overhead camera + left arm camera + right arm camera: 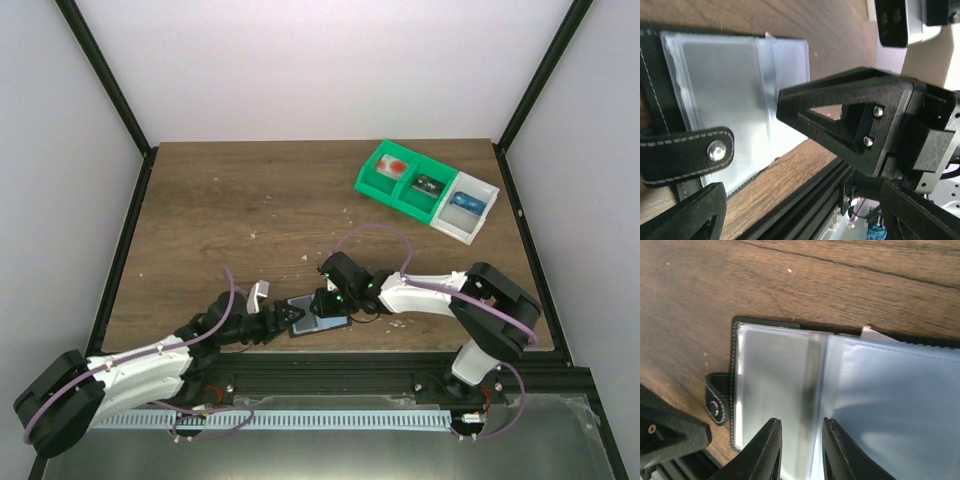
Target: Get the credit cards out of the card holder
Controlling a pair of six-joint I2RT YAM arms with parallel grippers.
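The card holder [322,324] lies open and flat on the wood near the table's front edge. It is black with white stitching, pale blue-grey clear sleeves [775,375] and a snap strap [695,152]. No card face shows clearly; a small pale corner [868,330] sticks out at its far edge. My left gripper [751,145] is open, with one finger out past the holder's near side and the other by the strap. My right gripper [800,422] is over the sleeves' middle fold. Its fingertips [773,427] stand a narrow gap apart, with only sleeve showing between them.
Green bins [400,180] and a white bin [468,208] stand at the back right and hold small items. The black frame rail [805,200] runs just past the holder's near side. The two grippers are close together over the holder.
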